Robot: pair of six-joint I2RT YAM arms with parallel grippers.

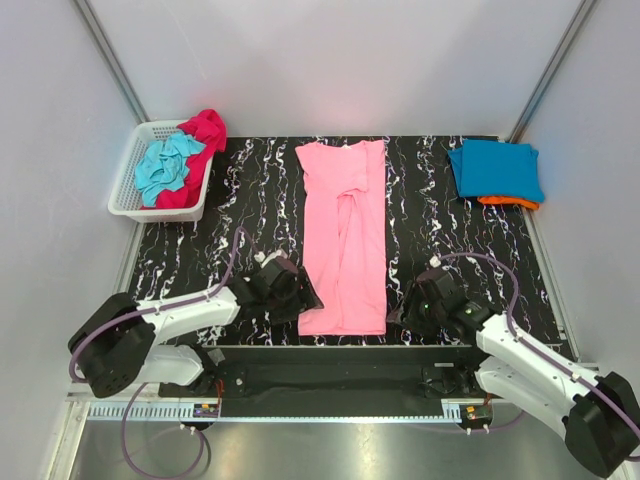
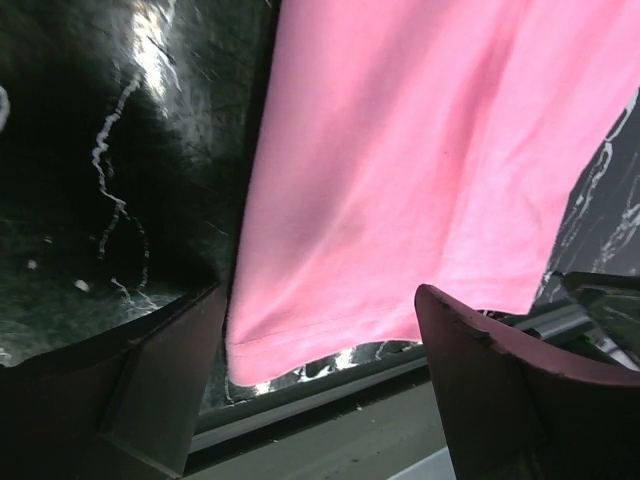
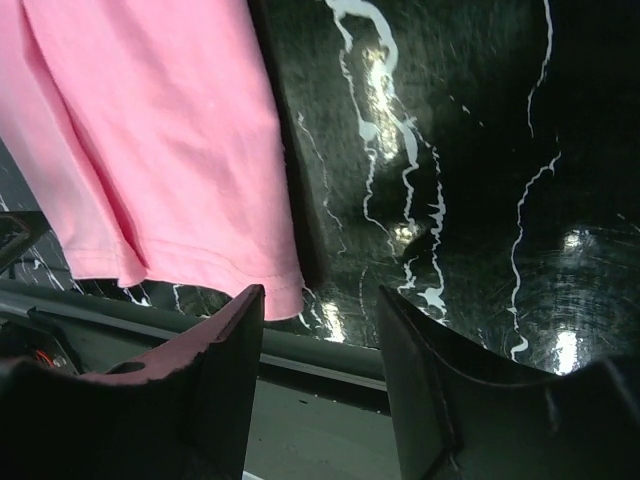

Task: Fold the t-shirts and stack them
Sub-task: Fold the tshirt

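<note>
As is seen from above, the pink t-shirt (image 1: 343, 240) is laid lengthwise on the surface (image 1: 250, 200) between the arms. From the left wrist, the left jaws are shown spread at its hem; from the right wrist, the right jaws are likewise spread.

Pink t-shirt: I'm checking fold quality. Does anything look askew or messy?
Yes. The light pink cotton t-shirt lies as a long strip on the black marbled table, but its folded-in sides bunch into diagonal creases below the neck, not flat.
</note>
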